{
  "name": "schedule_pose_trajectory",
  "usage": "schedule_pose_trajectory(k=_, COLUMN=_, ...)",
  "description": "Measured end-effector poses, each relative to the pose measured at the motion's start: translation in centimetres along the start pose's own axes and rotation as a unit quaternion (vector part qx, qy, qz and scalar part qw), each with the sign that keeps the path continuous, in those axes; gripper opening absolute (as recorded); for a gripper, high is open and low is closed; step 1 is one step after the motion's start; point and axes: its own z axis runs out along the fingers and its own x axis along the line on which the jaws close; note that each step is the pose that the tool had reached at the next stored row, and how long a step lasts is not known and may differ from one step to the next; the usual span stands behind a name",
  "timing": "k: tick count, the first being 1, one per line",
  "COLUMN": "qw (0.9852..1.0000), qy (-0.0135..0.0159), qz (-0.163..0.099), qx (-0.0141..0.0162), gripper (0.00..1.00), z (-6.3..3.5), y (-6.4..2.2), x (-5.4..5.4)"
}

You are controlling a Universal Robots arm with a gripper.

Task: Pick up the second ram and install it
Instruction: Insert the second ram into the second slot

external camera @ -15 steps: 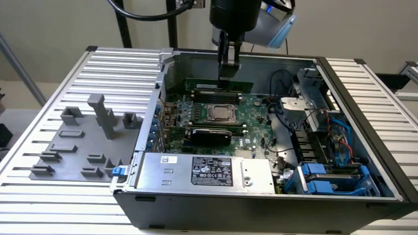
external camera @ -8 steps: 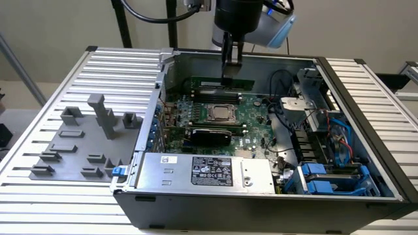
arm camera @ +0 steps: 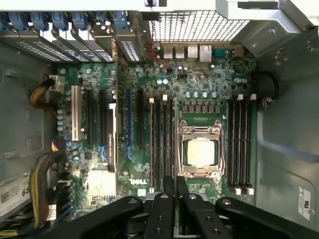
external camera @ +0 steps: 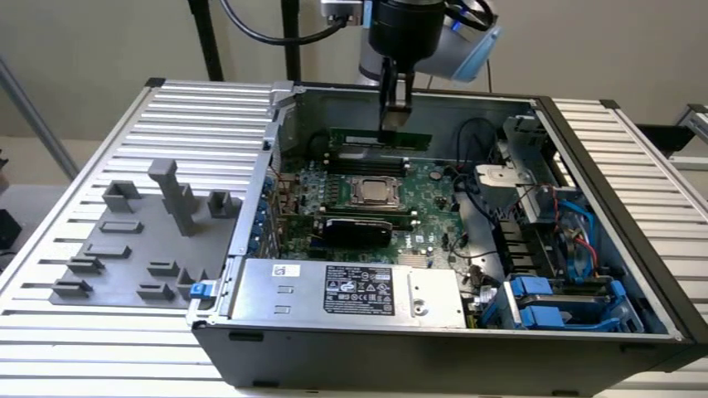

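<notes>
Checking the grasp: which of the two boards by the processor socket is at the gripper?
The thin green memory stick, directly under the gripper, which is shut on it. The wider black card sits apart, on the socket's other side.

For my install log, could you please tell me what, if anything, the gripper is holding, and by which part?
The gripper holds the second ram, pinched by its upper long edge, near the middle of its length.

The arm's wrist is a glossy black cylinder (external camera: 404, 29) beside a grey joint with a pale blue cap (external camera: 478, 51). Black cables (external camera: 271, 40) loop off it. The black metal claw (arm camera: 175, 180) has two slim flat fingers (arm camera: 169, 186) on angled link bars with round pivot screws (arm camera: 223, 202).
</notes>
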Motion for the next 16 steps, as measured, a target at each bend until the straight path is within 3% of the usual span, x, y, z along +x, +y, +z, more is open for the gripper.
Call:
schedule_pose_trajectory(k=3, qw=1.0000, qy=-0.0002, qz=0.000, qx=0.0001, gripper=0.00, z=0.38, y=-0.01, x=-0.20)
schedule_pose_trajectory(k=16, qw=1.0000, qy=-0.0002, qz=0.000, qx=0.0000, gripper=0.00, z=0.38, y=-0.01, x=-0.20)
